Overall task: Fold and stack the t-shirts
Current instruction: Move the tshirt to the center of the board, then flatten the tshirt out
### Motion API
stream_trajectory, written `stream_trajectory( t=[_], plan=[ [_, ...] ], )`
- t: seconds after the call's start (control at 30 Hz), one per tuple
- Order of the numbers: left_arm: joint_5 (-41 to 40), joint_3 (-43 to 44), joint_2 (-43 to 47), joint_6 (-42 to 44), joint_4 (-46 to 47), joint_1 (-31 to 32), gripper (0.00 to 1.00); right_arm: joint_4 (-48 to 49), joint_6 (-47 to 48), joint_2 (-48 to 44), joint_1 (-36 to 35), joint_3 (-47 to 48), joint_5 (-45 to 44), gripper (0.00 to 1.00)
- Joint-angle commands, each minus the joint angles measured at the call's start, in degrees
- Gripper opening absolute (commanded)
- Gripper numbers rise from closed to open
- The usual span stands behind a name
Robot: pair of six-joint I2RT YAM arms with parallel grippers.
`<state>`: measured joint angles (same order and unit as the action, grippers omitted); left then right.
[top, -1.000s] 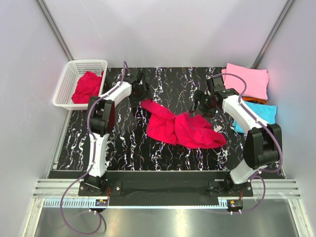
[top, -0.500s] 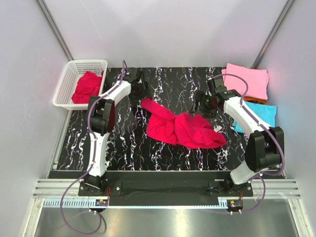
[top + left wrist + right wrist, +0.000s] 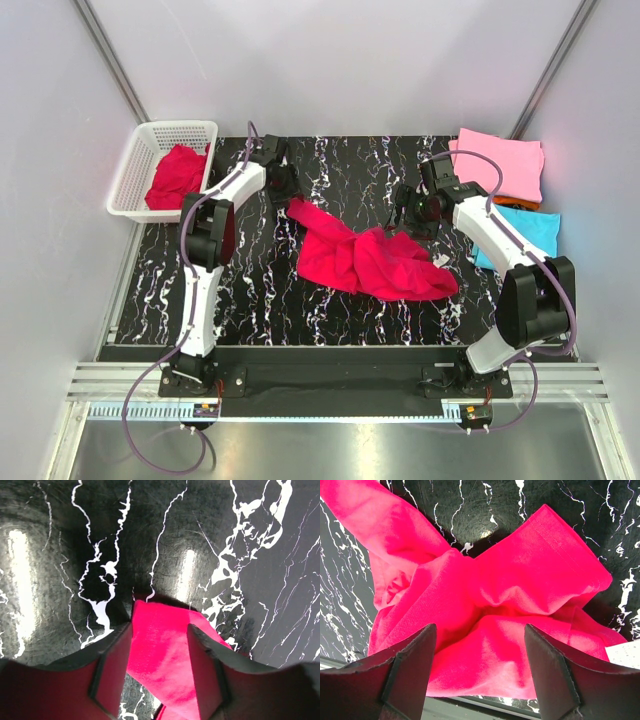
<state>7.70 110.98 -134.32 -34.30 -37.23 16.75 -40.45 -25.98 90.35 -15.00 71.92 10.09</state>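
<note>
You're at the spreading step: the crimson t-shirt (image 3: 370, 258) lies bunched in the middle of the surface (image 3: 340, 170). Your left pincer (image 3: 160, 629) stands apart astride its far corner (not pinched yet). The right pincer (image 3: 480, 630) hangs wide above the crumpled middle. Next, I'd say, clamp two edges and pull it flat.

A black table (image 3: 350, 165) with white marble-like veining fills the middle of the scene, its glossy top throwing back soft patches of light. A white plastic mesh basket (image 3: 125, 180) sits at the table's far left corner, its long side running along the table's left edge. Plain pale walls (image 3: 330, 60) rise behind the table and on both of its sides. Two slim grey metal posts (image 3: 110, 60) slant up from near the table's far corners. Along the table's near edge runs a ribbed aluminium rail (image 3: 330, 380), and beyond that, nearest the camera, lies a dull grey metal sheet (image 3: 330, 445).
</note>
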Motion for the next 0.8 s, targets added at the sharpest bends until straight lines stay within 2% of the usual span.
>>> stream_trajectory(
  t=[0.0, 0.03, 0.13, 0.17, 0.27, 0.3, 0.4, 0.57, 0.77],
  plan=[
    [1.96, 1.70, -1.56, 1.17, 0.58, -0.05, 0.51, 0.02, -0.65, -2.98, -0.29, -0.29, -0.51, 0.77],
    [2.05, 1.70, -1.47, 1.52, 0.50, 0.03, 0.49, 0.02, -0.74, -2.98, -0.29, -0.29, -0.59, 0.77],
    [1.53, 1.00, -1.03, 2.22, 0.50, 0.03, 0.36, 0.10, -1.00, -3.16, -0.29, -0.38, -0.68, 0.77],
    [1.26, 0.73, -1.03, 2.49, 0.50, 0.03, 0.36, 0.10, -1.09, -3.25, -0.38, -0.38, -0.77, 0.77],
    [0.56, -0.06, -0.42, 3.19, 0.50, 0.03, 0.23, 0.19, -1.36, -3.33, -0.29, -0.55, -0.77, 0.77],
    [0.47, -0.32, -0.33, 3.45, 0.50, 0.03, 0.13, 0.28, -1.27, -3.33, -0.29, -0.55, -0.86, 0.77],
    [-0.32, -1.20, 1.16, 4.33, 0.23, 0.03, 0.00, 0.28, -1.62, -3.51, -0.38, -0.82, -1.12, 0.77],
    [-2.86, -0.59, 5.64, 6.70, -2.39, -0.23, 0.00, 0.37, -2.23, -4.30, -0.38, -0.90, -3.58, 0.77],
    [-6.03, 3.45, 18.02, 9.34, -6.44, -1.90, 0.00, 0.02, -3.64, -3.78, -0.29, -1.34, -7.18, 0.77]
  ],
)
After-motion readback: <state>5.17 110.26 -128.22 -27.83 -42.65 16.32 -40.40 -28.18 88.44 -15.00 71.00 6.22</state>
